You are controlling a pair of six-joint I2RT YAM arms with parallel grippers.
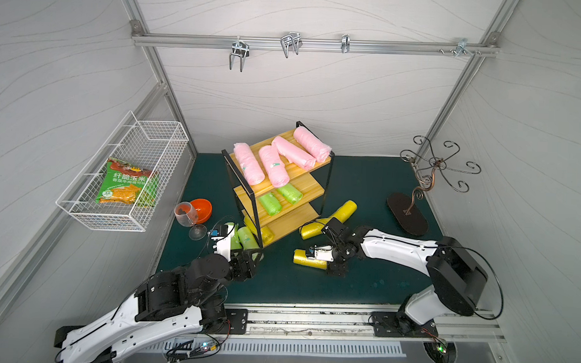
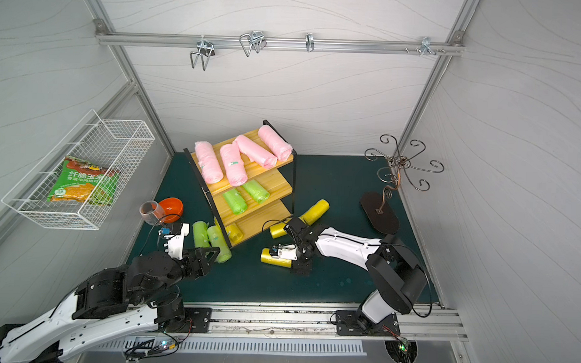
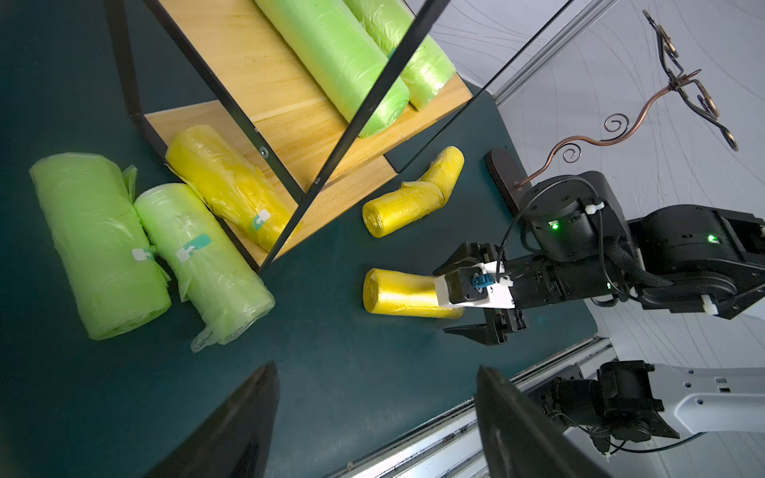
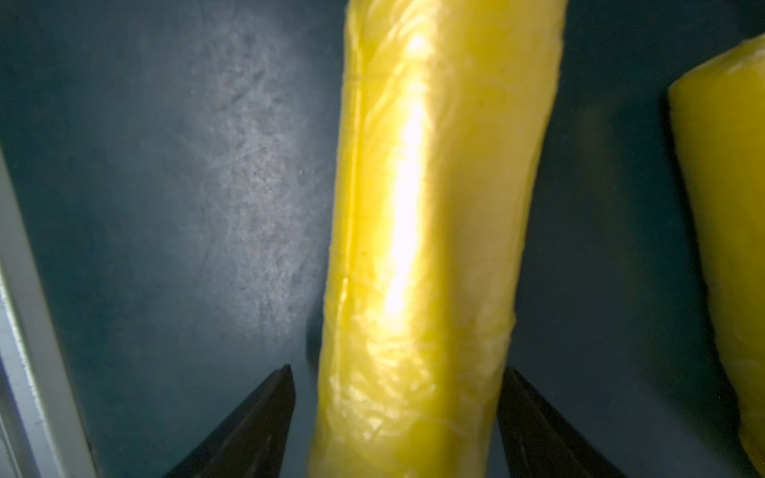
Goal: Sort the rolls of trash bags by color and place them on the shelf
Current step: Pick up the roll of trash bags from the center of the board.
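- Right gripper, spread, straddles a soft yellow plastic trash-bag roll lying on the dark green mat.
- Left gripper hangs spread and empty over that mat.

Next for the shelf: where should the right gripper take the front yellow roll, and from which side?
Across its body, from above. The yellow roll lies flat and straight on the mat, so its round sides are free for a finger each. The right gripper straddles it near one end; nearer mid-length would likely balance better.
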